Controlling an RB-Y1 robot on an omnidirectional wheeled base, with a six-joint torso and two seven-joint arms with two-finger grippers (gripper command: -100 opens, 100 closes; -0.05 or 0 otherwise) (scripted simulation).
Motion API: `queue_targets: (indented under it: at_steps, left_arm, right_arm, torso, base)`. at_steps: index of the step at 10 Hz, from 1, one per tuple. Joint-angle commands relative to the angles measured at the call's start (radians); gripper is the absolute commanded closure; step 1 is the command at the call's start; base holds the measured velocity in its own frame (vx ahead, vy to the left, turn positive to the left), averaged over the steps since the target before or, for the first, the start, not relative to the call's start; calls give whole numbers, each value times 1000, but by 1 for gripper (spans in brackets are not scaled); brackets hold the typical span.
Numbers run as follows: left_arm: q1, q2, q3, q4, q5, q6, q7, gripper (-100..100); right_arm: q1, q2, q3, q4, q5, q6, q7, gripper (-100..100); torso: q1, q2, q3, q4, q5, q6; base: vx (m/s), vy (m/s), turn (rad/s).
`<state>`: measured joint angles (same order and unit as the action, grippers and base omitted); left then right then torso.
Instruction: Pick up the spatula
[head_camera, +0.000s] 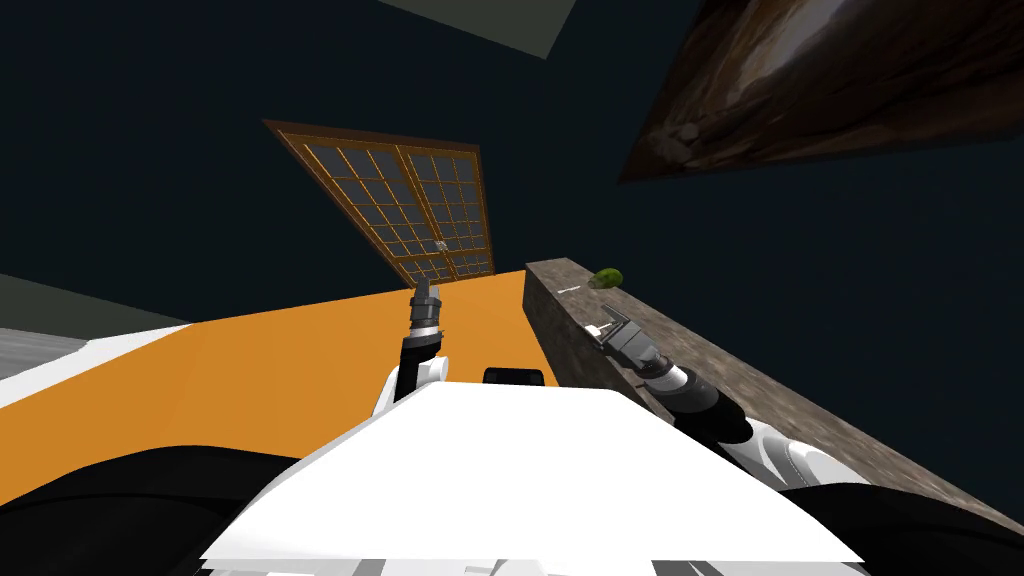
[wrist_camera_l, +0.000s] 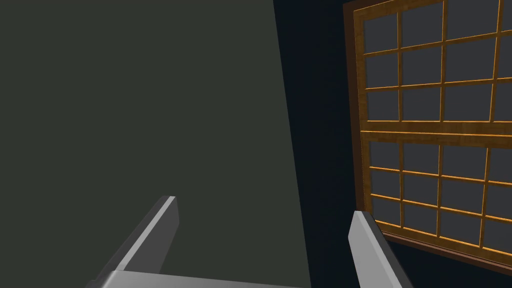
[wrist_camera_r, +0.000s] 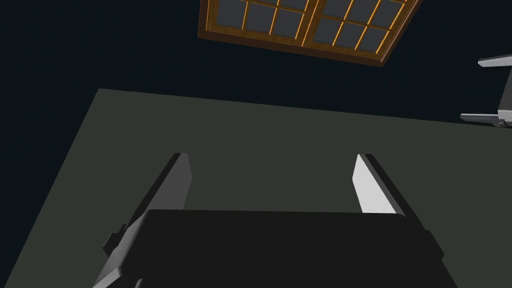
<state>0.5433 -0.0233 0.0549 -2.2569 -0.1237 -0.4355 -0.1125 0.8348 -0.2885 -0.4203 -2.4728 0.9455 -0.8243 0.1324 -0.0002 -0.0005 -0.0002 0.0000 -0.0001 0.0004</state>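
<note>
A small, thin, pale sliver (head_camera: 568, 289), which seems to be the spatula, lies flat on the far end of a mottled stone counter (head_camera: 700, 385). My right gripper (head_camera: 607, 325) hovers over that counter, a short way nearer me than the sliver, and its fingers stand open (wrist_camera_r: 271, 165) with nothing between them. My left gripper (head_camera: 428, 290) is raised over the orange floor, to the left of the counter. It is open and empty too (wrist_camera_l: 265, 207).
A green rounded object (head_camera: 607, 277) rests on the counter just to the right of the sliver. The orange floor (head_camera: 300, 360) spreads to the left of the counter. A wooden gridded window (head_camera: 420, 205) is in the dark far wall.
</note>
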Motion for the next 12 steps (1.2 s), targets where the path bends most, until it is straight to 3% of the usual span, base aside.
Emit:
queue_targets:
  at_steps: [1, 3, 4, 5, 8, 10, 11, 12]
  left_arm:
    - [0, 0, 0, 0, 0, 0, 0, 0]
    - [0, 0, 0, 0, 0, 0, 0, 0]
    - [0, 0, 0, 0, 0, 0, 0, 0]
    - [0, 0, 0, 0, 0, 0, 0, 0]
    - [0, 0, 0, 0, 0, 0, 0, 0]
    - [0, 0, 0, 0, 0, 0, 0, 0]
    - [0, 0, 0, 0, 0, 0, 0, 0]
    - [0, 0, 0, 0, 0, 0, 0, 0]
  right_arm:
    - [24, -9, -32, 6, 50, -29, 12, -100]
    - [24, -9, -32, 6, 89, -29, 12, -100]
    - [46, -15, -59, 12, 127, -56, 24, -100]
    - [46, -15, -59, 12, 155, -56, 24, -100]
    - [90, -27, -112, 32, 243, -116, 53, -100]
    - [90, -27, -112, 32, 287, -116, 53, -100]
    - [110, -32, -137, 46, 326, -148, 70, -100]
    - [110, -32, -137, 46, 353, -148, 70, -100]
  torso:
    - [0, 0, 0, 0, 0, 0]
    - [0, 0, 0, 0, 0, 0]
    - [0, 0, 0, 0, 0, 0]
    - [0, 0, 0, 0, 0, -1]
    - [-1, -1, -1, 0, 0, 0]
    - [-1, -1, -1, 0, 0, 0]
    - [-1, -1, 0, 0, 0, 0]
    - [-1, -1, 0, 0, 0, -1]
  base:
    - [13, 5, 188]
    - [9, -1, 44]
    - [10, 2, 196]
    - [13, -5, 120]
    - [23, -9, 181]
    - [18, -11, 37]
    - [19, 0, 230]
    - [23, -14, 127]
